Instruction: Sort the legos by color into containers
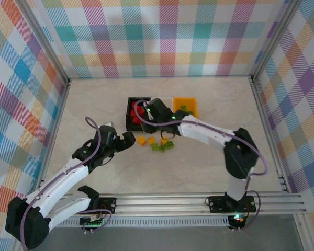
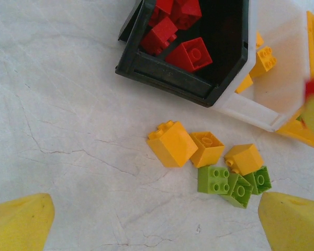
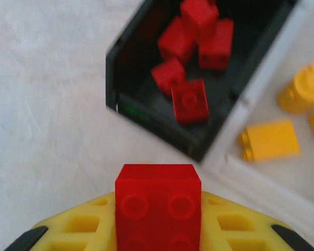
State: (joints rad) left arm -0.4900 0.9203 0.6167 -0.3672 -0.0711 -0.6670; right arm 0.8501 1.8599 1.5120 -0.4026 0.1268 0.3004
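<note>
The right gripper [image 3: 158,232] is closed on a small red studded plastic brick [image 3: 158,196], near the black rectangular plastic bin [image 3: 152,123] of red bricks [image 3: 190,100]. It looks light, stiff and smooth; I would grip its flat sides. The left gripper [image 2: 157,225] stands wide and empty above loose yellow-orange bricks [image 2: 172,144] and lime green bricks [image 2: 213,179]. No writing is readable.

Three bins [image 2: 162,73], three loose yellow bricks [image 2: 171,144], three loose green bricks [image 2: 213,179].
</note>
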